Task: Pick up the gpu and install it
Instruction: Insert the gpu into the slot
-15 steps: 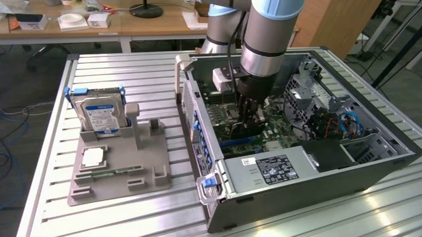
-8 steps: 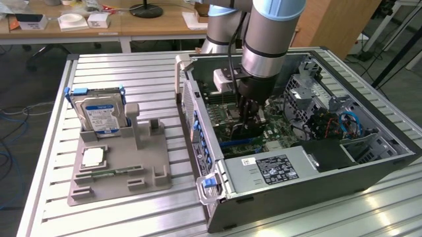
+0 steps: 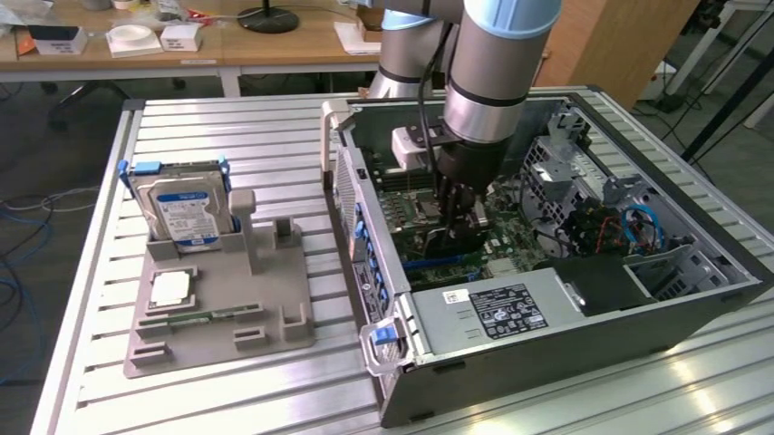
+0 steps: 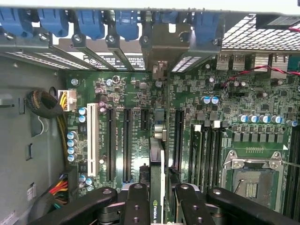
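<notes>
Inside the open computer case [image 3: 677, 272], the gripper [image 3: 458, 237] reaches down over the green motherboard [image 4: 234, 103], its fingers [image 4: 136, 206] clamped on the gpu [image 4: 157, 187], held edge-on above the long black slots [image 4: 126, 145]. Doing this well likely means keeping the card upright, aligned with one slot, and pressing evenly

Looks like a robotics/electronics lab or workshop: slotted alu worktop [image 3: 217, 122], open PC case [image 3: 677, 308] w/ bare motherboard [image 4: 234, 112], grey parts holder [image 3: 217, 335] w/ hard drive [image 3: 181, 213], wooden desks [image 3: 242, 41] behind w/ boxes, loose cables on floor.
</notes>
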Motion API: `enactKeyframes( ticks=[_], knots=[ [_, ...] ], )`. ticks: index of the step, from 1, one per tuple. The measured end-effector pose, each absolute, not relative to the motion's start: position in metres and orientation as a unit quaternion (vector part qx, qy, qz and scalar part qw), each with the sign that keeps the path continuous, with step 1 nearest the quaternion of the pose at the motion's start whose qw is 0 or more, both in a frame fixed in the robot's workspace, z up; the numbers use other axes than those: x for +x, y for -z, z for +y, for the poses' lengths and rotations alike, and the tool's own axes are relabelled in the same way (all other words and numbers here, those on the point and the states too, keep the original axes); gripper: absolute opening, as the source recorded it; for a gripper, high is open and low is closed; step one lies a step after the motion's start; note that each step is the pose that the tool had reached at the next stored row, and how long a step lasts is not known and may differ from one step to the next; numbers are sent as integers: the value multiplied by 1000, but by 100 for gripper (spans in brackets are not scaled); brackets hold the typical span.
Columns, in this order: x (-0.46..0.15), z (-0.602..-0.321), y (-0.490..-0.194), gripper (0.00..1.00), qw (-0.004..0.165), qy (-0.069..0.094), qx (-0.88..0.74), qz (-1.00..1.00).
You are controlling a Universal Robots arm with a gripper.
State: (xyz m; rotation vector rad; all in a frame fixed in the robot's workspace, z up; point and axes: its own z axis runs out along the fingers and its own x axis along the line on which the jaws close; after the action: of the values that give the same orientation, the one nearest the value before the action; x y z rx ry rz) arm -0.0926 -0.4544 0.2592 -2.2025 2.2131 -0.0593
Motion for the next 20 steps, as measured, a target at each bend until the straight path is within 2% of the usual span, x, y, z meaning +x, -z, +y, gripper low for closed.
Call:
enactKeyframes(
  ticks=[20],
  knots=[
    [-93,-452,-254,26,9,19,-702,712]
  ],
)
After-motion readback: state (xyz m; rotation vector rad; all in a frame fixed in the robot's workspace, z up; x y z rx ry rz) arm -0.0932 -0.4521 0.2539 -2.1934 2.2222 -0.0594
